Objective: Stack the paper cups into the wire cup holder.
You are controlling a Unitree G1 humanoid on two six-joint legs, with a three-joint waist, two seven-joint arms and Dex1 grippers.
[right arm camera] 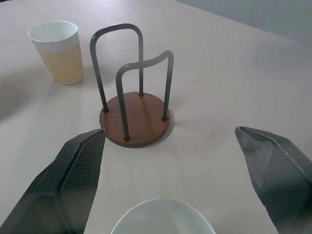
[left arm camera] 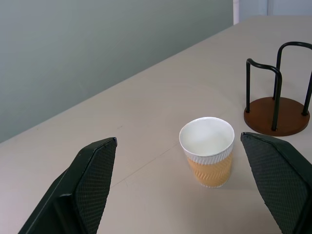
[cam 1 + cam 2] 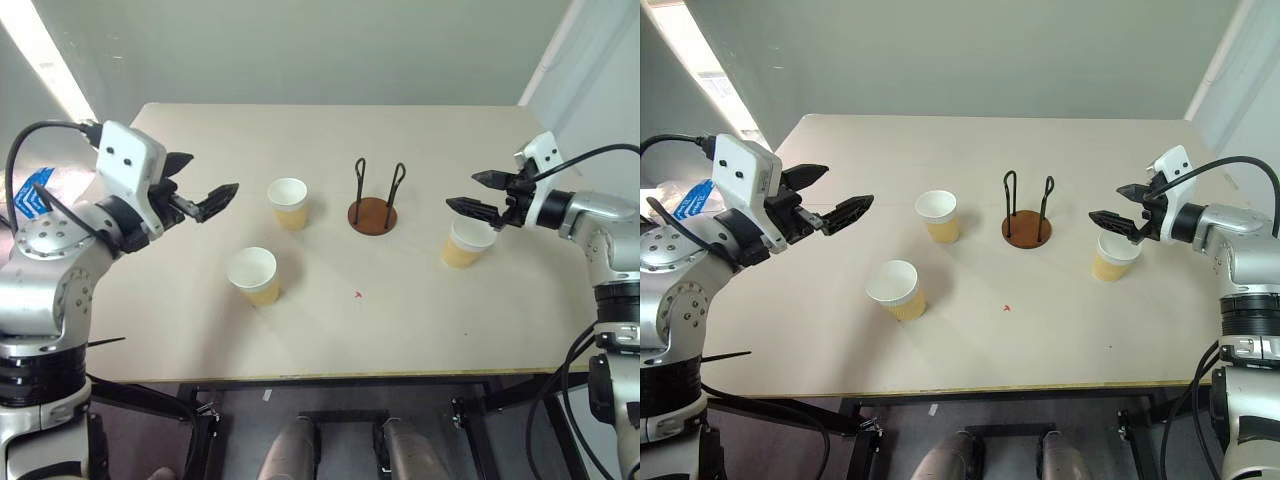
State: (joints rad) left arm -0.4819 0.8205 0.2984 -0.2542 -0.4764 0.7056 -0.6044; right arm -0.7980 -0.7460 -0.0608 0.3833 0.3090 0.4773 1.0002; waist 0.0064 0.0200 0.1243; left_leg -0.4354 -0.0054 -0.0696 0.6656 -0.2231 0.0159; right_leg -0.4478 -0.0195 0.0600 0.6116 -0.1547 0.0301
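Observation:
Three paper cups stand upright on the pale table (image 3: 400,320): one (image 3: 288,203) left of the holder, one (image 3: 253,275) nearer the front left, one (image 3: 467,243) at the right. Between them, the wire cup holder (image 3: 372,214) stands empty, a brown disc with two black loops. My left gripper (image 3: 212,173) hovers open above the table, left of the back cup (image 2: 207,151), pointing at it. Also open, my right gripper (image 3: 462,190) hangs just above the right cup (image 1: 163,217), facing the holder (image 1: 135,119). Neither gripper holds anything.
A grey wall rises behind the table's far edge. A blue and white object (image 3: 35,190) lies beyond the left edge. A small red mark (image 3: 358,295) sits on the table in front of the holder.

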